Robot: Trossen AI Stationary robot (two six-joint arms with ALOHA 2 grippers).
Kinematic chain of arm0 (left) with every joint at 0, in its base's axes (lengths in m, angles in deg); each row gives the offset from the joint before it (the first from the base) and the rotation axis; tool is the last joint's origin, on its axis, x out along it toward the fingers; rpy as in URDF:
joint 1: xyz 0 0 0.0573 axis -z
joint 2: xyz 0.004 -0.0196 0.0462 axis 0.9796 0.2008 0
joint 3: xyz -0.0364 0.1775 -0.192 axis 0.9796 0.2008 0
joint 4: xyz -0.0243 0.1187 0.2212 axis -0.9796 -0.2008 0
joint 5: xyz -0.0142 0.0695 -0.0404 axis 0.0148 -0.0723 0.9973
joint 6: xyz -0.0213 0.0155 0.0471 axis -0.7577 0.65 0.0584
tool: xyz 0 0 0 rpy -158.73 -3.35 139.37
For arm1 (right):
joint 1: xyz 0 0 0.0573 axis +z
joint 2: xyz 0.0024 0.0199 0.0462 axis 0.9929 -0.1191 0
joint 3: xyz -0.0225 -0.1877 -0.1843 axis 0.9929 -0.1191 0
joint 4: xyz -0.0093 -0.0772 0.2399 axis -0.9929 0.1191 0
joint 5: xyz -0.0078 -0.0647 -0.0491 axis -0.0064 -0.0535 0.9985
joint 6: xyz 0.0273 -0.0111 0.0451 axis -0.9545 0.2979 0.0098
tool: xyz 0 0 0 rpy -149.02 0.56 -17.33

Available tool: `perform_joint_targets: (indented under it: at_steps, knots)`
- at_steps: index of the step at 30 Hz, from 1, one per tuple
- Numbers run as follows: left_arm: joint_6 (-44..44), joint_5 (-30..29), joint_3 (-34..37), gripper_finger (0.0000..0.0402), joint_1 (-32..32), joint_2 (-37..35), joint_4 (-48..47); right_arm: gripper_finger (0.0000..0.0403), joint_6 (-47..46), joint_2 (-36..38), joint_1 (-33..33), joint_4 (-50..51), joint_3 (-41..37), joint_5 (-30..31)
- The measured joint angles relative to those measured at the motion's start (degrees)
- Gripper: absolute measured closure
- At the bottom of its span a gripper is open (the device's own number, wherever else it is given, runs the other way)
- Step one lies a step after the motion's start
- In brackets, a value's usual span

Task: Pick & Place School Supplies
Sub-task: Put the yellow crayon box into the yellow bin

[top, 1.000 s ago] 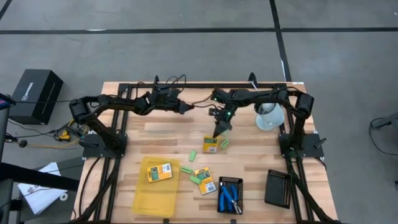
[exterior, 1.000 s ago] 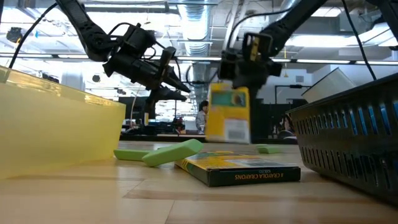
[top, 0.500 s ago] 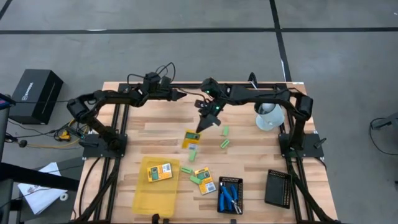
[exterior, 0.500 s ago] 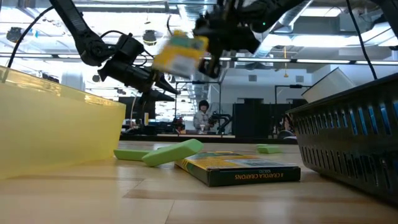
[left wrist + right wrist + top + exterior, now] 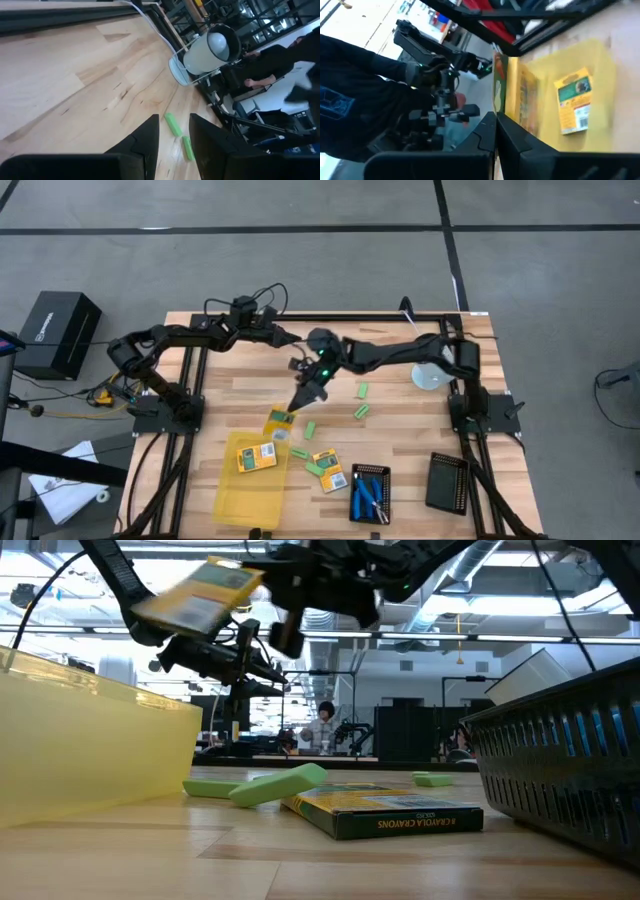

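- Crayon pack (image 5: pixel 279 421) has travelled a long way in the last second: it went from hanging low over the tabletop (image 5: pixel 240 395), out past the far end of the yellow tray (image 5: pixel 238 495), to hanging in the air right at that tray's far edge.
- Right gripper (image 5: pixel 287 413) is clamped shut on the pack, arm stretched across from the right side. In the low view the pack (image 5: pixel 195 595) sits tilted, high above the tray wall (image 5: pixel 100 755).
- One pack (image 5: pixel 256 456) is already lying flat inside the tray, and the right wrist view shows it (image 5: pixel 574 102) just below the carried one (image 5: pixel 507 95).
- Left gripper (image 5: pixel 172 132) has pulled back toward the rear of the tabletop, well away from the tray, fingers slightly apart with nothing between them.
- My read: this is the drop-off stage for pack number two. It looks like it needs to come a bit further over the tray before release.
- Still outside the tray: another pack (image 5: pixel 330 470) just beside it, several green blocks (image 5: pixel 359 402) scattered nearby, and the blue scissors (image 5: pixel 368 495) sitting in a black tray (image 5: pixel 383 475).
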Motion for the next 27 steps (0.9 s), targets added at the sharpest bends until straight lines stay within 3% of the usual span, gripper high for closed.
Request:
perform_joint_targets:
  at_steps: [16, 27]
  knots:
    - [1.28, -0.02, -0.02, 0.0300, -0.05, -0.51, 0.03, 0.0403, -3.83, -20.41, 4.45, -0.58, 25.81, -4.74]
    - [2.57, 0.24, -0.02, 0.0300, -0.05, -0.51, 0.04, 0.0403, -5.97, -24.67, 8.49, -0.44, 30.16, -6.51]
